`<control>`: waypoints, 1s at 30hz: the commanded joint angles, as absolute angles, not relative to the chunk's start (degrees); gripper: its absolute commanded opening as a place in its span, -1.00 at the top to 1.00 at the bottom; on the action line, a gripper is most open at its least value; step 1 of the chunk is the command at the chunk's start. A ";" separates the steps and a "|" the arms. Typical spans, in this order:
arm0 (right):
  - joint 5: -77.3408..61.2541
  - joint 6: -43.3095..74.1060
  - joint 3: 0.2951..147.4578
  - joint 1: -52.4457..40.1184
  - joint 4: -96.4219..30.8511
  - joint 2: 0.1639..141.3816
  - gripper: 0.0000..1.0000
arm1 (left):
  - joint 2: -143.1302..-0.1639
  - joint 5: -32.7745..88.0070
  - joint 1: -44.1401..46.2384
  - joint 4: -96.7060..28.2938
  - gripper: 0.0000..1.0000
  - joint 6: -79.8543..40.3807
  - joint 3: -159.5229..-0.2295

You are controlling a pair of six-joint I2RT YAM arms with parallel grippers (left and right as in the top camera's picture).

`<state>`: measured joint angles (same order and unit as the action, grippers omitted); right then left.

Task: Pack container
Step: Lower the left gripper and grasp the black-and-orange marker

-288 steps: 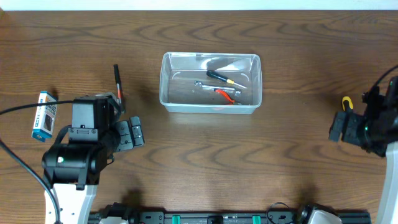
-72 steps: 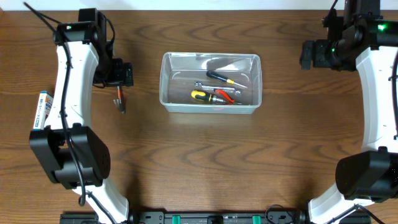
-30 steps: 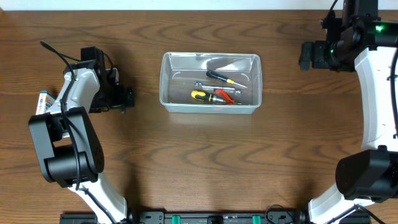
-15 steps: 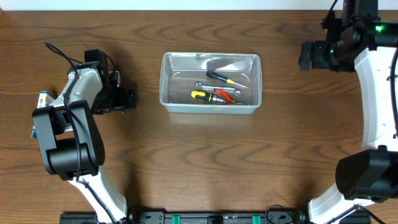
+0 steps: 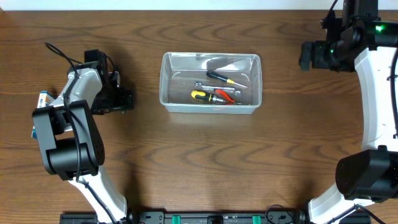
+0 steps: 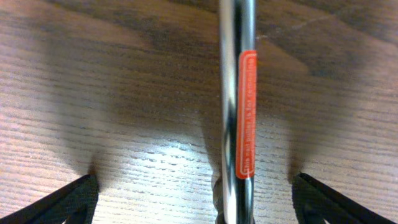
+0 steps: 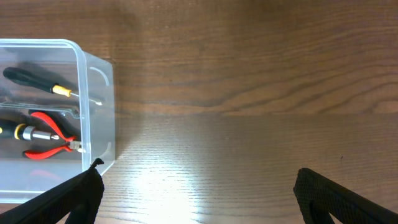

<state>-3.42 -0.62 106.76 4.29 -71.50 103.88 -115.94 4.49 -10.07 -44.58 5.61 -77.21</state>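
Note:
The container (image 5: 165, 82), a clear plastic tub, stands at the table's middle and holds a black-and-yellow screwdriver (image 5: 221, 78), a yellow-handled tool (image 5: 200, 96), red pliers (image 5: 226, 95) and a small wrench (image 5: 203, 85). My left gripper (image 5: 122, 99) is low over the table left of the tub. In the left wrist view it (image 6: 193, 193) is open, with a chrome-shafted tool with an orange label (image 6: 239, 112) lying between its fingers. My right gripper (image 5: 307, 55) is open and empty, right of the tub; its wrist view (image 7: 196, 186) shows the tub's corner (image 7: 94, 68).
A small blue-and-white box (image 5: 42, 104) lies at the far left, partly behind my left arm. Bare wood surrounds the tub.
Since 9.6 s ago the yellow-handled tool has gone from the table at the right into the tub. My left gripper came down over the orange-labelled tool. In the last half second my left gripper began to close.

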 commanded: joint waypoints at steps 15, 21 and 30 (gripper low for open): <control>-3.88 -0.95 106.61 4.69 -71.53 103.26 -0.98 | -117.56 5.54 -10.15 -45.15 0.05 5.06 -76.69; -3.88 -0.95 106.61 4.69 -71.53 103.26 -0.98 | -117.56 6.50 -10.15 -45.12 0.33 5.06 -76.69; -3.88 -0.95 106.61 4.69 -71.53 103.26 -0.99 | -117.56 7.07 -10.15 -45.10 0.42 4.78 -76.69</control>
